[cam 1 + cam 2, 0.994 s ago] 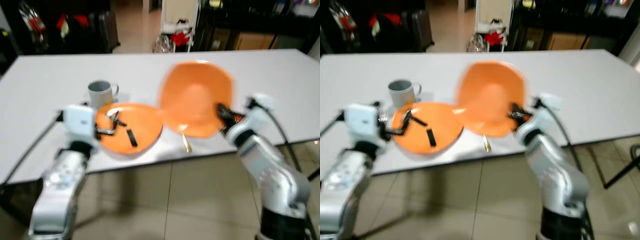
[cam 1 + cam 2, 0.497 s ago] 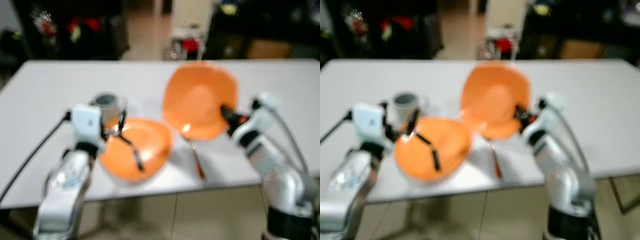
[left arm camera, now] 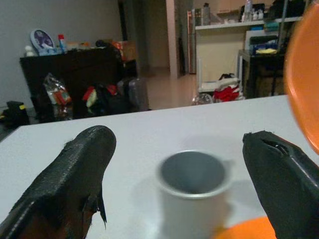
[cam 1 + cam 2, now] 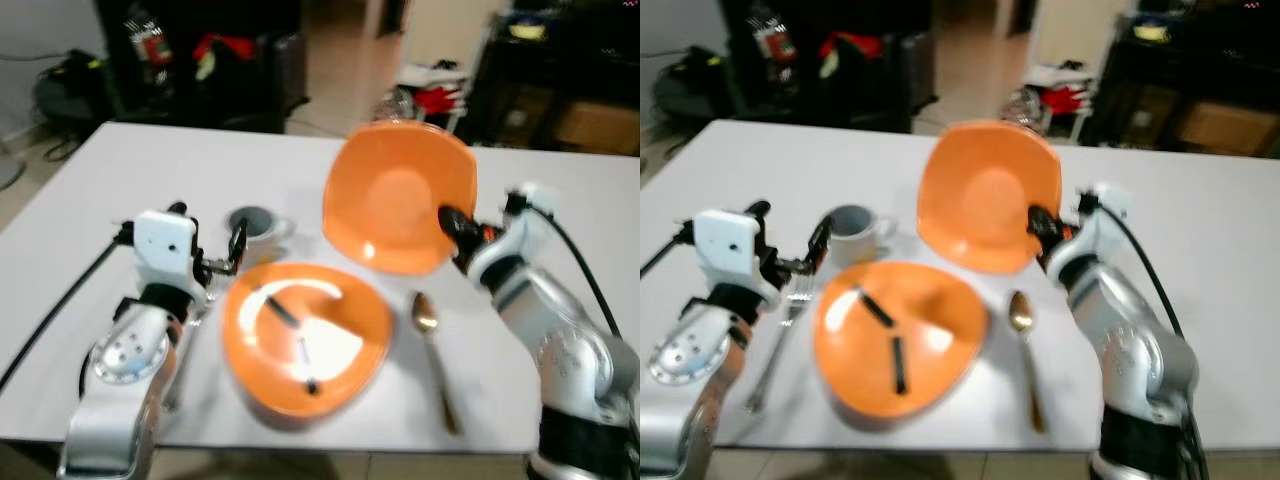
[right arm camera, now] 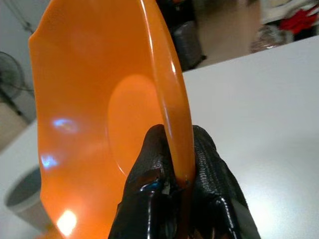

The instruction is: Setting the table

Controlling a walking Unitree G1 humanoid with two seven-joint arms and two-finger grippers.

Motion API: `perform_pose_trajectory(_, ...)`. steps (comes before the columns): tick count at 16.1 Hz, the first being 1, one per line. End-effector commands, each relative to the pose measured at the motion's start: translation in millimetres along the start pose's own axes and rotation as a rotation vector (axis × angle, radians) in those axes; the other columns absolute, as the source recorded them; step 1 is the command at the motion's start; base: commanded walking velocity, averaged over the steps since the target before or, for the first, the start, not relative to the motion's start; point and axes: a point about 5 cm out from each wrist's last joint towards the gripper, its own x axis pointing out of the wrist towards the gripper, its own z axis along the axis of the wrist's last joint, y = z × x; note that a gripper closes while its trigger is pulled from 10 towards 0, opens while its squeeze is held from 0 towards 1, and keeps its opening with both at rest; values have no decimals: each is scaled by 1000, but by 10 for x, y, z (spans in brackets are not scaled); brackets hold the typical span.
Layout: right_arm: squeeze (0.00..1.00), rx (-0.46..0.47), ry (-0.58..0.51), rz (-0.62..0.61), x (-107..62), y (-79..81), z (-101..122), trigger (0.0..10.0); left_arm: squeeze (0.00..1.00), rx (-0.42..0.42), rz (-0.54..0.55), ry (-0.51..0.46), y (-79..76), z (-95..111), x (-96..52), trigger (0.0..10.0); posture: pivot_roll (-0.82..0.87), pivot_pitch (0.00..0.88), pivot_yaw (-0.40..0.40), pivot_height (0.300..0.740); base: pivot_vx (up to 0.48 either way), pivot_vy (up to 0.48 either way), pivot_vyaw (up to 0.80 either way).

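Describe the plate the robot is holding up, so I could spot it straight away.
Start at the white table. Two orange plates are there: one plate lies flat near the front edge, between a fork and a spoon. The held plate is behind it, tipped up on edge, its rim pinched by the right gripper.

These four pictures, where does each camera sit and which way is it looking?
Left and right eye views: on the head, looking down at the white table, both silver arms showing.
Left wrist view: on the left arm, along the open left gripper toward the grey mug.
Right wrist view: on the right arm, along the right gripper pinching the raised orange bowl.
Shared: mug and raised bowl appear in all four views.
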Motion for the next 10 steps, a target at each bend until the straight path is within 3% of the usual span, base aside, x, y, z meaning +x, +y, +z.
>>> perform_pose_trajectory(1,0,6,-45,1,22,-6,109,10000,0,1,-10,-5,1,12,-15,10000,-16,0,-50,740,0,0,0)
perform_pose_trajectory(4,0,22,19,-73,189,-139,238,10000,0,-19,-102,-26,-20,51,-23,10000,-22,0,-35,740,0,0,0)
perform_pose_trajectory(5,0,66,69,-95,339,-189,305,10000,0,-19,-144,-38,23,90,-11,10000,-25,0,-26,740,0,0,0)
perform_pose_trajectory(8,0,101,115,-94,581,-244,361,10000,0,4,-238,-30,62,125,-6,10000,-14,0,-31,740,0,0,0)
perform_pose_trajectory(9,0,130,211,-100,746,-264,297,10000,0,27,-366,4,16,106,-43,10000,-10,0,-35,740,0,0,0)
perform_pose_trajectory(10,0,166,237,-105,814,-267,297,10000,0,39,-439,20,-21,104,-72,10000,-7,0,-36,740,0,0,0)
